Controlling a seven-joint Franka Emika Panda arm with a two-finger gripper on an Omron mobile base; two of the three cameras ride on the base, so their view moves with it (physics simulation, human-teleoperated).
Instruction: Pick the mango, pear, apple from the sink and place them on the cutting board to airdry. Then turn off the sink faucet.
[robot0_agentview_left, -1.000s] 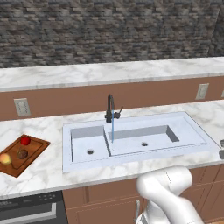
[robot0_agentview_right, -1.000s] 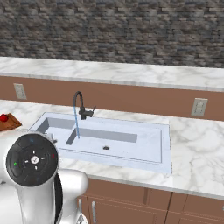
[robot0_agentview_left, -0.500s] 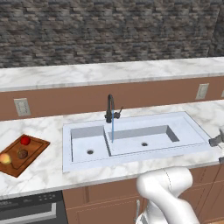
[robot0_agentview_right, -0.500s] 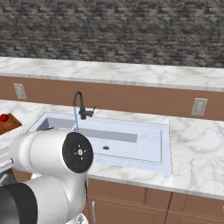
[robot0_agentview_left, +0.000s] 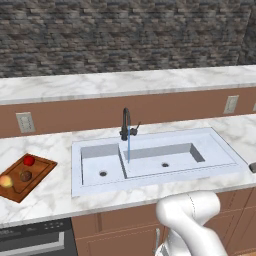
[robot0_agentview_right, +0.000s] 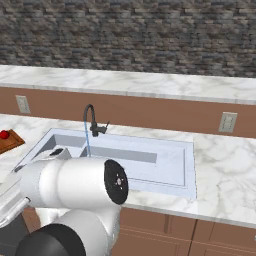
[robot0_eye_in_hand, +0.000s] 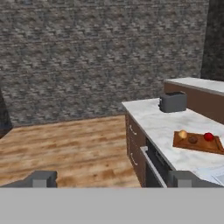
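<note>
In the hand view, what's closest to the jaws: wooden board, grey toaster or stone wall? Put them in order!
1. Reddish-brown wooden cutting board, on the marble counter, right.
2. Boxy grey toaster, farther along that counter.
3. Dark stone wall, at the back.

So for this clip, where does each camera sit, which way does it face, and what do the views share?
Left base view: behind the arm on its left, facing the sink, running sink faucet and cutting board; white arm at lower right.
Right base view: behind on the right, same sink; arm at lower left.
Hand view: on the end effector, aimed along the counter at a toaster.
Shared: the board holding mango, pear, apple.
</note>
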